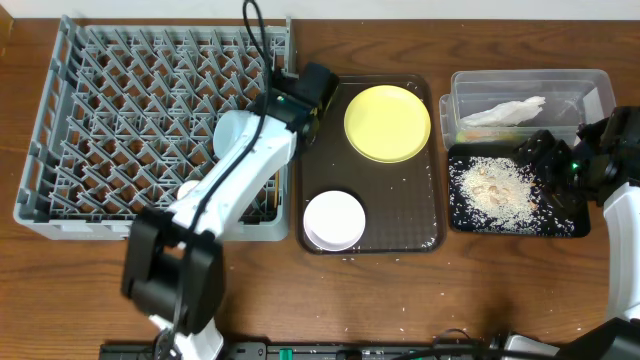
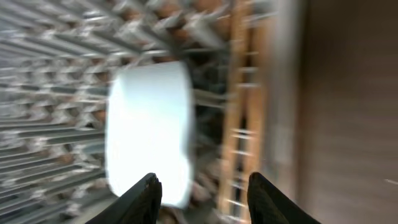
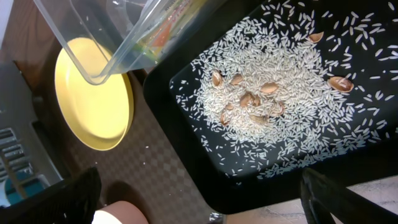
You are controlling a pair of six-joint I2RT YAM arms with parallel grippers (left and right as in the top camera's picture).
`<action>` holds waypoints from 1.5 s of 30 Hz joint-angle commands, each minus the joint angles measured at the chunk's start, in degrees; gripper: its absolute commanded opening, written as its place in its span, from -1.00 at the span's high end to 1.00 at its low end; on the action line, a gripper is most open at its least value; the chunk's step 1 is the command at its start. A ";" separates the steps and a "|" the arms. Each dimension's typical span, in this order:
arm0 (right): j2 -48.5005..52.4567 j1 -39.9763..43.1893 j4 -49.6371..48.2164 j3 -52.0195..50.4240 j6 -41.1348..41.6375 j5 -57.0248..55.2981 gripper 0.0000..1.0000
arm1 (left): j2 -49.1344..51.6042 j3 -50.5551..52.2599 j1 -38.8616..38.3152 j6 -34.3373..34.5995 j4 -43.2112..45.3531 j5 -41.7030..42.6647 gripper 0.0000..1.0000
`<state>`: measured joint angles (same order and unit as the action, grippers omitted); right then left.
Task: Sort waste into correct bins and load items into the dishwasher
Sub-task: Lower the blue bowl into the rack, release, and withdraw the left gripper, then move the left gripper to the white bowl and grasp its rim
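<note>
In dish rack [image 1: 100, 120], right side: light blue bowl [image 1: 230, 135] tipped on edge; left hand [image 2: 205, 186] near, half open, empty.

- Grey dish rack [image 1: 110, 120] fills the left of the frame. A light blue bowl [image 1: 232, 135] sits near its right edge, partly under the white left arm [image 1: 240, 175].
- Brown serving tray [image 1: 425, 235] at centre: yellow plate [image 1: 387, 122] above, white bowl [image 1: 334, 220] below.
- Upper right: clear tub [image 1: 590, 85] holding a white napkin [image 1: 505, 112].
- Just below it, a black tray [image 1: 470, 222] of rice scraps [image 1: 495, 190], with the right gripper [image 1: 545, 155] over its right part.
</note>
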<state>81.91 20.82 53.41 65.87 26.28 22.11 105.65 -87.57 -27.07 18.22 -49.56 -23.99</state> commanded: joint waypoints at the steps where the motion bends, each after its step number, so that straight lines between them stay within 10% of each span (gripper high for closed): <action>1: -0.15 -0.22 0.17 -0.11 -0.61 0.42 -0.99 | -4.26 -1.51 1.09 0.52 -0.07 12.28 0.18; 5: -0.15 -0.22 0.17 -0.11 -0.61 0.42 -0.99 | -6.21 -1.51 4.09 1.05 -1.88 13.51 0.83; 21: -0.15 -0.22 0.17 -0.11 -0.63 0.44 -0.98 | -0.57 -0.28 25.77 -5.70 1.27 32.87 0.85; 45: -0.15 -0.22 0.17 -0.11 -0.63 0.44 -0.99 | -2.16 -1.55 21.24 -6.78 -2.19 43.74 0.82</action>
<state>81.91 20.82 53.41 65.84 26.28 22.11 107.70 -87.94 -6.00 10.52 -51.53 15.00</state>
